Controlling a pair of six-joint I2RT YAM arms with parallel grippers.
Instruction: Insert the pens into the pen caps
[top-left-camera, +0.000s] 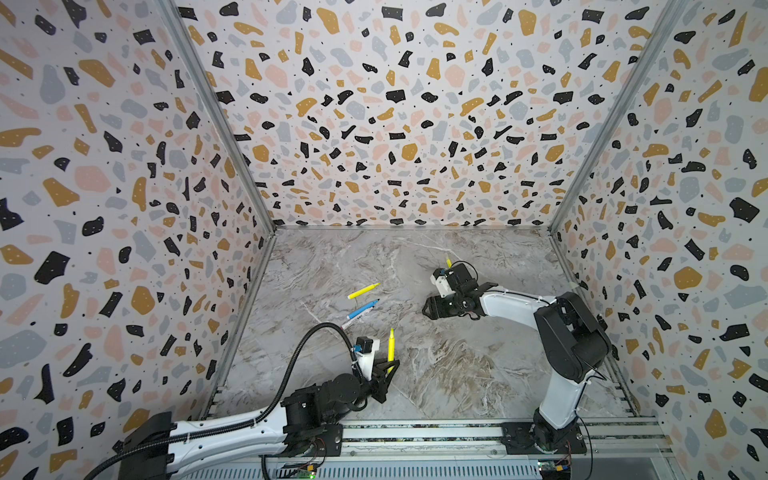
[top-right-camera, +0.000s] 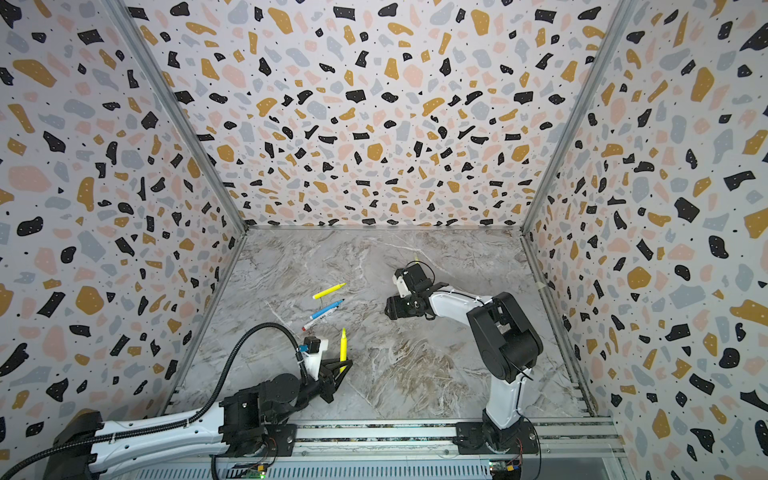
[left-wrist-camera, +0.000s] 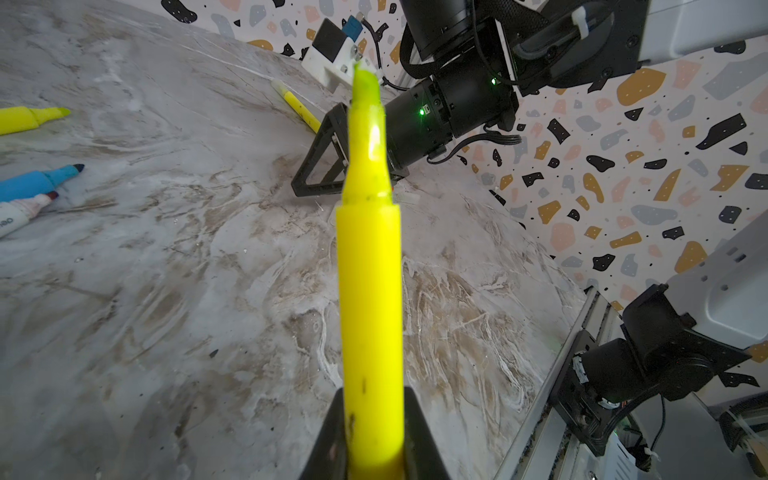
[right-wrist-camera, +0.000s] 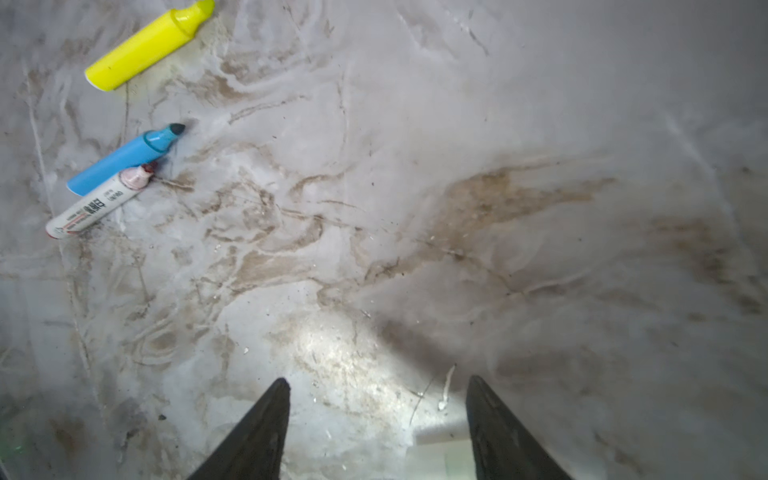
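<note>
- at front left, our left gripper (top-left-camera: 388, 372) clamped a yellow pen (top-left-camera: 391, 347).
- our right gripper (right-wrist-camera: 378, 382) stood open, empty; next, we judged, it must grasp a cap.

Both top views looked steeply down from above the base rail (top-left-camera: 415, 432) onto the whole marble tabletop (top-left-camera: 457, 374), nearly alike. The left wrist camera looked closely along a yellow pen (left-wrist-camera: 370, 291) toward the right arm (left-wrist-camera: 457, 104); the right wrist camera faced the tabletop from nearby. All views shared the blue pen (right-wrist-camera: 124, 158).
</note>
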